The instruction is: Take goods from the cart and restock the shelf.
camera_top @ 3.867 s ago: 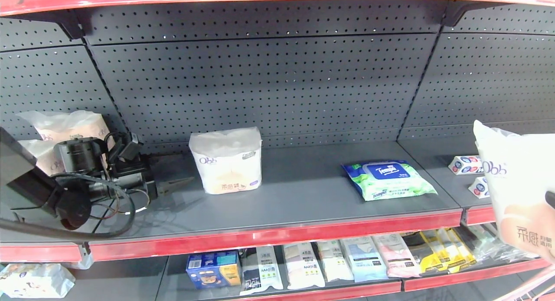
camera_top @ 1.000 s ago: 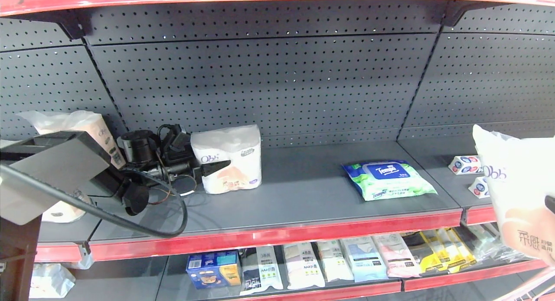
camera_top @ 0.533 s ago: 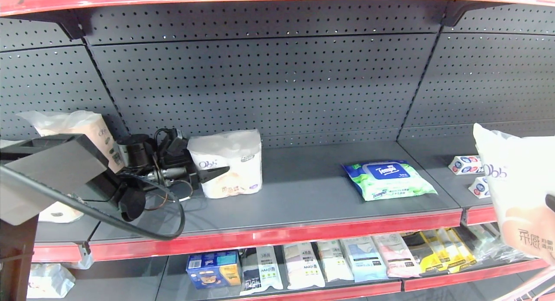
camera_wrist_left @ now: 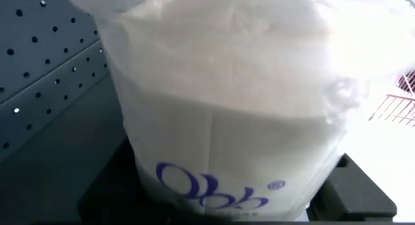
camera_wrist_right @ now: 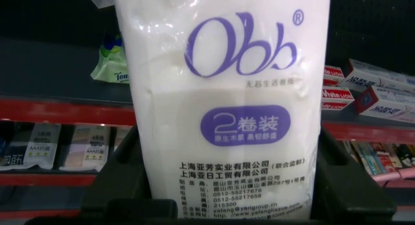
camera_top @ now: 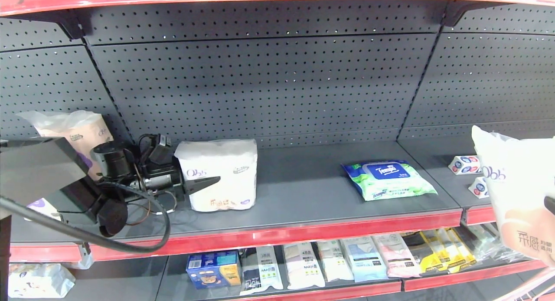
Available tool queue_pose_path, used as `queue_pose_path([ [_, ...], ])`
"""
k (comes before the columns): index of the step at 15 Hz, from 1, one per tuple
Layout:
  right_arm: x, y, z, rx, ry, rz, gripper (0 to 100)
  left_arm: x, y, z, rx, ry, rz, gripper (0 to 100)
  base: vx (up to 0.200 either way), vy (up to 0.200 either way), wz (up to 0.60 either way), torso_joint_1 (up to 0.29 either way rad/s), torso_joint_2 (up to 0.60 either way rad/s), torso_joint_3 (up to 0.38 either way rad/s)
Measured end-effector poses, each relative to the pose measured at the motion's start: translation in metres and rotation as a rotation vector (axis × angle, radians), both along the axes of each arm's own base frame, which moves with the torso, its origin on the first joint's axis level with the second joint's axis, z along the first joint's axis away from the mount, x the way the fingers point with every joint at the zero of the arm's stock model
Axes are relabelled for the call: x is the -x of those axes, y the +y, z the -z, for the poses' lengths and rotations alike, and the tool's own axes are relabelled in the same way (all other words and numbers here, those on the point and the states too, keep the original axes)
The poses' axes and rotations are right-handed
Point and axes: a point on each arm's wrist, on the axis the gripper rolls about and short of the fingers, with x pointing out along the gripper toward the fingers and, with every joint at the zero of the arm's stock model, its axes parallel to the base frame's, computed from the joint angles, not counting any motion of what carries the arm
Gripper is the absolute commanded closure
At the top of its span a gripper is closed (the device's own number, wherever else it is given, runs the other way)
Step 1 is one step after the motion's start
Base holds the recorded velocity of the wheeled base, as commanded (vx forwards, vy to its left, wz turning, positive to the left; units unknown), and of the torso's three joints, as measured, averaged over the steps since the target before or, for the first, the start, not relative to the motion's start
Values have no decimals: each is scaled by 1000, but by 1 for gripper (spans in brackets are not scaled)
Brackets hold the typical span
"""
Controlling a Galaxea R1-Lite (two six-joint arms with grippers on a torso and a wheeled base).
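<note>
Left gripper [camera_top: 208, 179] clasping roll pack [camera_top: 225, 171], on shelf [camera_top: 303, 192]

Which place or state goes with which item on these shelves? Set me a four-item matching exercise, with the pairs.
Things
1. white plastic-wrapped toilet-roll pack in the centre bay
2. green-and-blue flat wet-wipe pack
3. blue cardboard box
4. small white cartons with red-and-blue print

Places or states
A. on the lower shelf
B. in the right-hand bay of the middle shelf
C. gripped by the left tool
D. lying flat, right of centre on the middle shelf

Pairs: 1-C, 2-D, 3-A, 4-B
</note>
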Motion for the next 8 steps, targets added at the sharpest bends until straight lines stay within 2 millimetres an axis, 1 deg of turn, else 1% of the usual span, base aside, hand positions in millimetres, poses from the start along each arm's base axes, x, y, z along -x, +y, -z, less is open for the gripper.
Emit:
queue_pose_path([
  [4, 0, 0, 0, 0, 0, 0, 100, 24, 0, -6, 23, -19, 30, 100, 0, 0, 0, 0, 0, 0],
  [8, 0, 0, 1, 0, 2, -2, 100, 45, 0, 6, 24, 44, 29, 100, 0, 0, 0, 0, 0, 0],
])
